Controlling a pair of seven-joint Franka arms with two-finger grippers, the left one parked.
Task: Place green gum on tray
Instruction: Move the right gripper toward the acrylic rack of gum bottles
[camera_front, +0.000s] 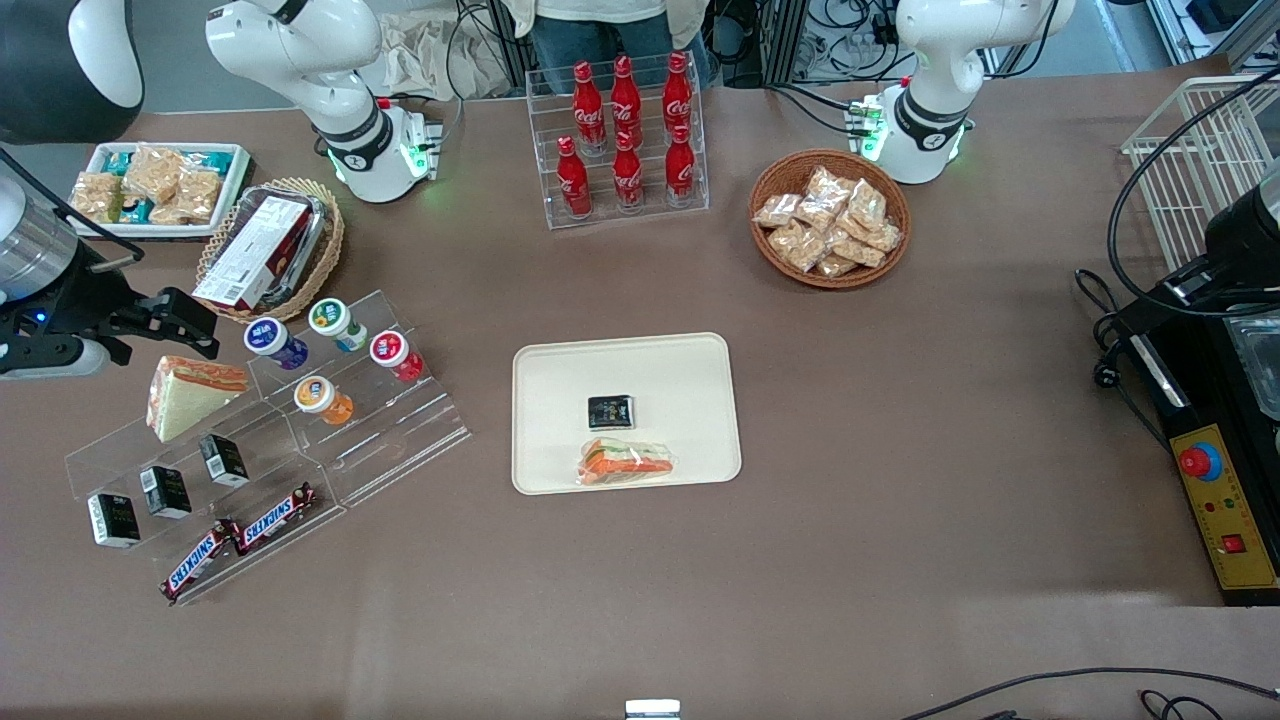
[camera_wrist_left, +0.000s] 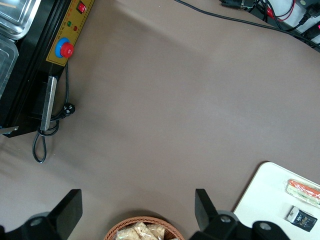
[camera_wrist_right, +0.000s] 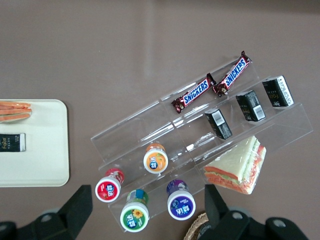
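Note:
The green gum (camera_front: 333, 321), a small container with a green-rimmed white lid, lies on the upper step of a clear acrylic stand (camera_front: 400, 430), between a blue-lidded and a red-lidded one. In the right wrist view the green gum (camera_wrist_right: 135, 216) shows between my spread fingers. My gripper (camera_front: 188, 328) hangs open and empty above the table, beside the stand on the working arm's side; in the wrist view the gripper (camera_wrist_right: 148, 206) looks down on the stand. The cream tray (camera_front: 560, 372) lies mid-table, holding a black packet (camera_front: 610, 411) and a wrapped sandwich (camera_front: 627, 462).
The stand also carries blue-lidded (camera_front: 268, 337), red-lidded (camera_front: 390, 350) and orange-lidded (camera_front: 316, 393) gums, a sandwich (camera_front: 190, 396), black boxes (camera_front: 165, 490) and Snickers bars (camera_front: 240, 540). A wicker basket with a box (camera_front: 266, 250), a white snack tray (camera_front: 235, 180) and a cola rack (camera_front: 625, 140) stand farther back.

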